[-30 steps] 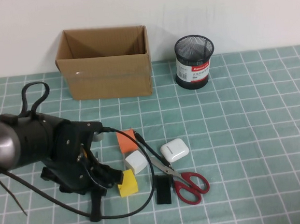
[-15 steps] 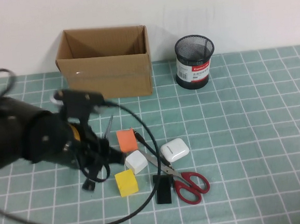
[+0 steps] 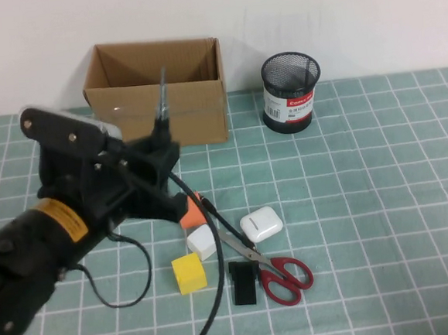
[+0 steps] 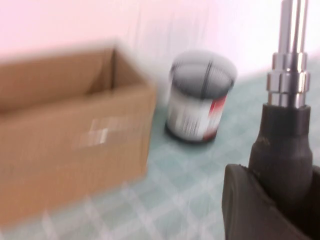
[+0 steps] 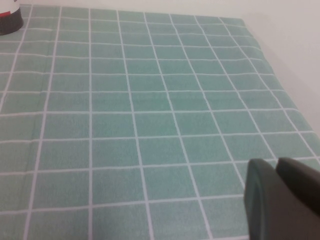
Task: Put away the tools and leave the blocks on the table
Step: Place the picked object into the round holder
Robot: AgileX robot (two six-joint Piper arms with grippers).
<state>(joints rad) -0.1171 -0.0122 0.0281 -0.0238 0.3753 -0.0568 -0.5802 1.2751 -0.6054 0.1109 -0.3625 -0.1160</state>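
Screwdriver [image 3: 160, 110] is held tip-up in the left gripper [image 3: 162, 145] above the table [image 3: 382, 201] near the box [image 3: 156, 91], scissors [image 3: 267, 265] and blocks [image 3: 190, 273] are left lying, right gripper [image 5: 280, 200] is parked closed, empty.

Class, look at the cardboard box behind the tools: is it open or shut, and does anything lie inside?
Open: the cardboard box shows no lid and its inner walls are visible. Its floor is hidden, so contents cannot be told.
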